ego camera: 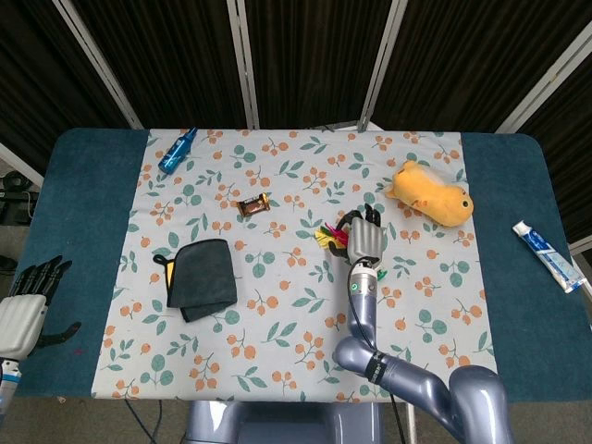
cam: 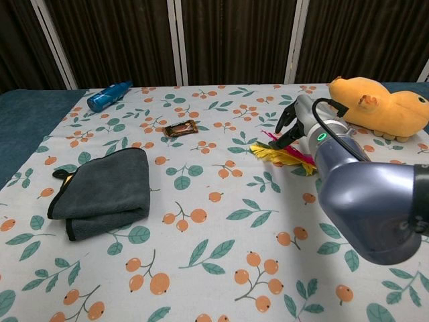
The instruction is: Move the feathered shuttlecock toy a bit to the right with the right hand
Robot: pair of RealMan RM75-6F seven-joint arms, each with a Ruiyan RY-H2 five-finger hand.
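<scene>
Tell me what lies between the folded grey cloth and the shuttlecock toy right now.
Only bare floral tablecloth between the grey cloth and the shuttlecock toy, clearest in the chest view. The candy bar sits farther back.

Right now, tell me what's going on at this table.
The right hand is over the shuttlecock toy on the floral cloth, fingers spread above its feathers; whether it grips the toy can't be told, since the arm hides the base. The left hand hangs off the table's left edge, holding nothing. Around it lie a folded grey towel, a blue bottle, a snack bar, an orange plush and a tube.
</scene>
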